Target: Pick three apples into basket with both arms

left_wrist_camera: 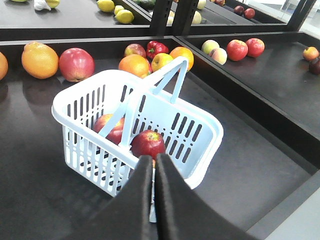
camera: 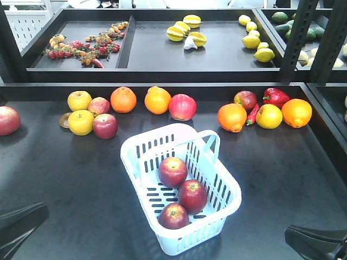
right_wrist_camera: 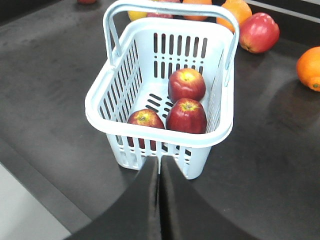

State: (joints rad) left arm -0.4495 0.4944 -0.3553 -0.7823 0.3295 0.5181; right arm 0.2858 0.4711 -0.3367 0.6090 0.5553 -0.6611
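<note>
Three dark red apples (camera: pixel 173 171) (camera: pixel 192 196) (camera: pixel 173 216) — inside pale basket (camera: pixel 217 179)

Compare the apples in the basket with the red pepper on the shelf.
The apples are round, dark red and sit inside the basket; the red pepper is lobed, brighter, glossy and lies on the shelf among oranges. There are three apples but one pepper. Both are red produce.

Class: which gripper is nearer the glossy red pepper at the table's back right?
Right. The right gripper sits at the near right edge, on the glossy red pepper's side; the left gripper is at the near left corner, beyond the pale slotted plastic basket.
</note>
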